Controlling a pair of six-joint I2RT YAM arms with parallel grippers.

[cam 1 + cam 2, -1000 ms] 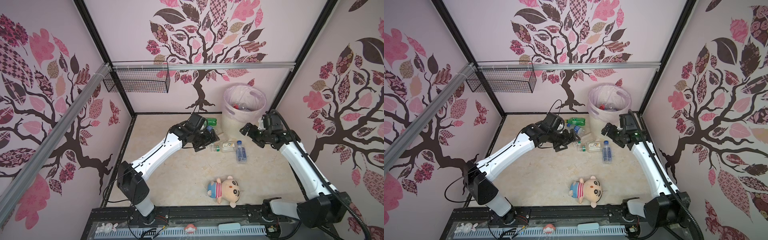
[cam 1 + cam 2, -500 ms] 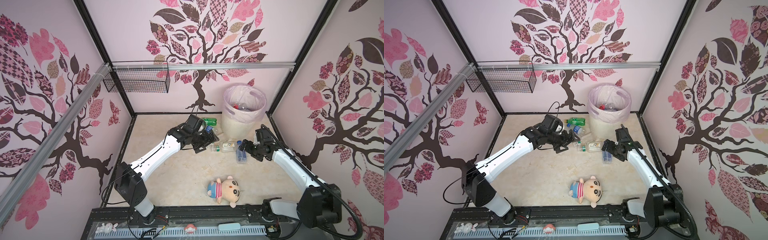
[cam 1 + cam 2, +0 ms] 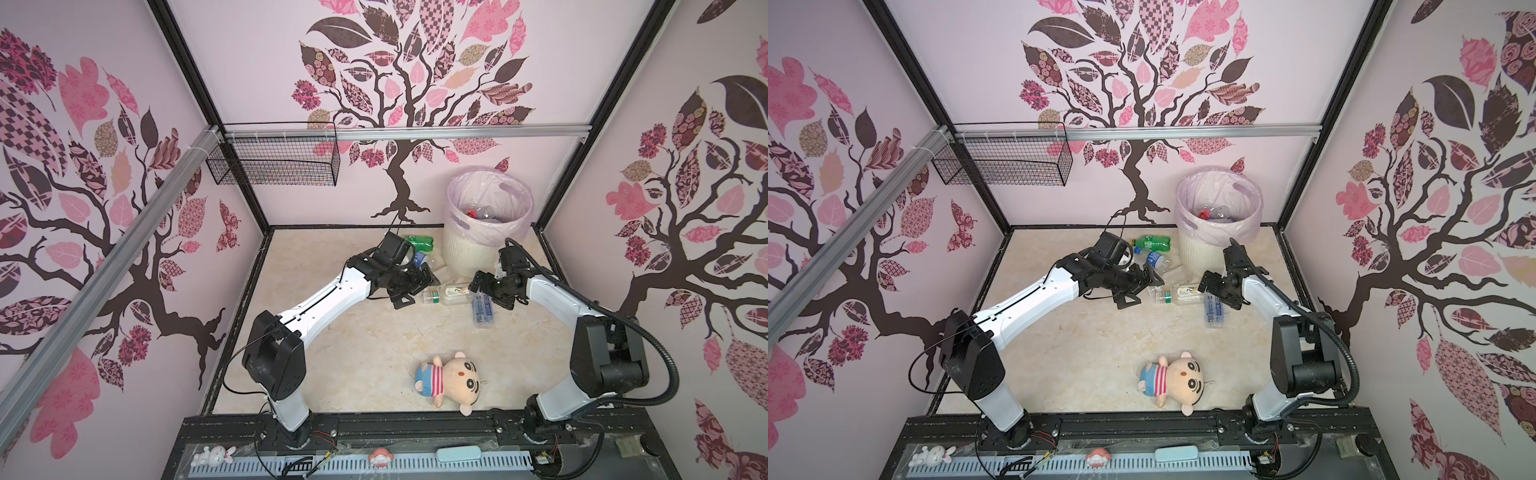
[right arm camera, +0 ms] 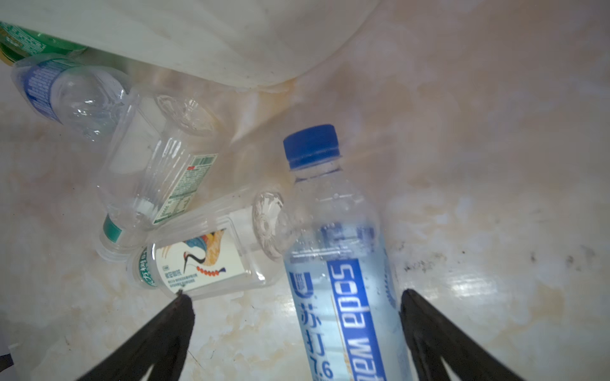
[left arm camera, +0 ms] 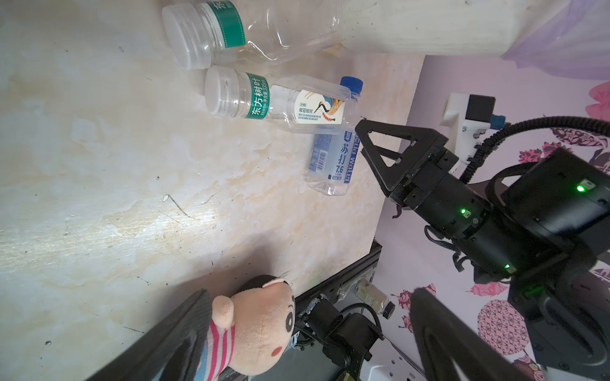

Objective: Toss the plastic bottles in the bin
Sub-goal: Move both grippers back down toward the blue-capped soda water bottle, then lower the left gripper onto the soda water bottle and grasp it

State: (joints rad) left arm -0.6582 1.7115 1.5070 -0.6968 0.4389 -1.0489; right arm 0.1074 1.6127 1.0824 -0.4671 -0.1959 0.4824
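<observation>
Now, the right gripper (image 4: pixel 295 295), jaws spread, straddles a clear blue-capped soda-water bottle (image 4: pixel 336 264) lying beside the cream ribbed plastic bin (image 3: pixel 465 249). The left gripper (image 3: pixel 415 289) hovers spread and empty nearby, with bare beige floor (image 3: pixel 353 345) open towards the striped plush doll (image 3: pixel 449 382).

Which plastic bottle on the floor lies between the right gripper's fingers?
The clear blue-capped bottle labelled Soda Water, off-centre in the open right gripper; the crane-label bottle lies off to one side.

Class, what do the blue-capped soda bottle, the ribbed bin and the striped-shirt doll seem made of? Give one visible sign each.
Clear blue-capped soda bottle: thin glossy plastic, see-through.
Round cream ribbed bin: probably matt moulded plastic, with ribs.
Striped-shirt doll: soft fuzzy plush fabric.
</observation>
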